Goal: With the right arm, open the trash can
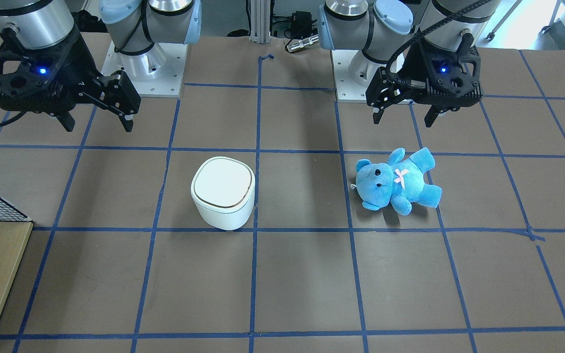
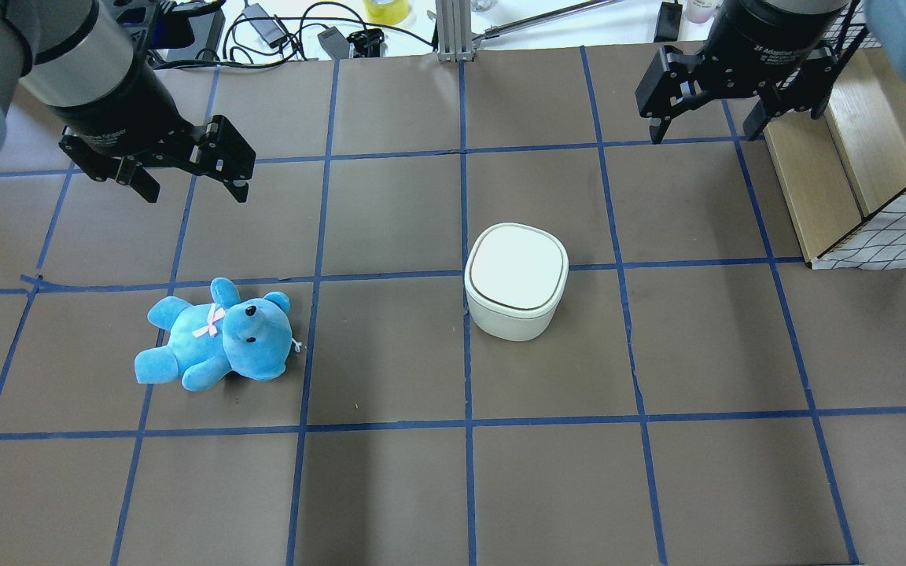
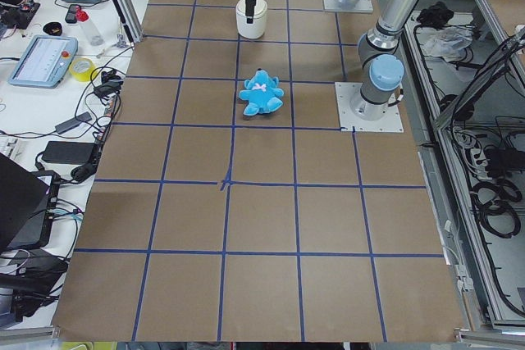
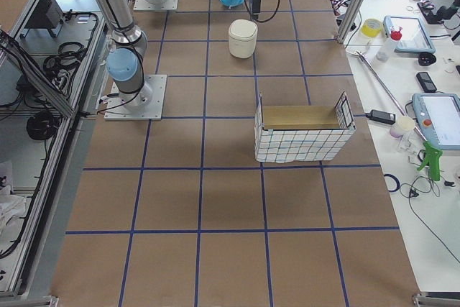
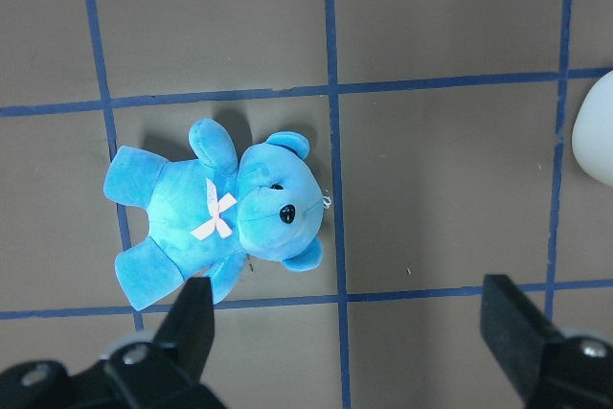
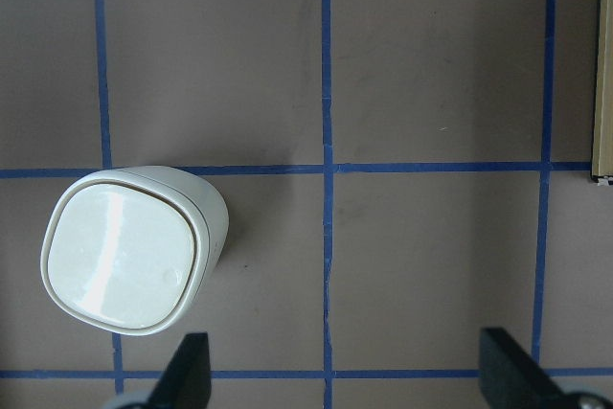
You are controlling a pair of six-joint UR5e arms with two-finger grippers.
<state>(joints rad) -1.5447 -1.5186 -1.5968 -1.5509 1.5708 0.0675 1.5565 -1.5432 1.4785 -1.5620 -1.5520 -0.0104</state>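
Trash can [image 2: 512,322]: smooth white plastic, rounded-square; flat lid [image 2: 516,271] shut, edged by a thin dark line; set well apart from the right gripper [image 2: 705,130], toward its left-gripper side.
Right gripper: fingers spread wide, nothing held.
Left gripper [image 2: 195,192]: fingers likewise spread, nothing held; plush blue teddy [image 2: 217,338] near it.
Right wrist view: a glossy sheen is shown on the lid, lost overhead.
Exterior right view: the wire-mesh basket [image 4: 302,134] is shown whole, cropped overhead.
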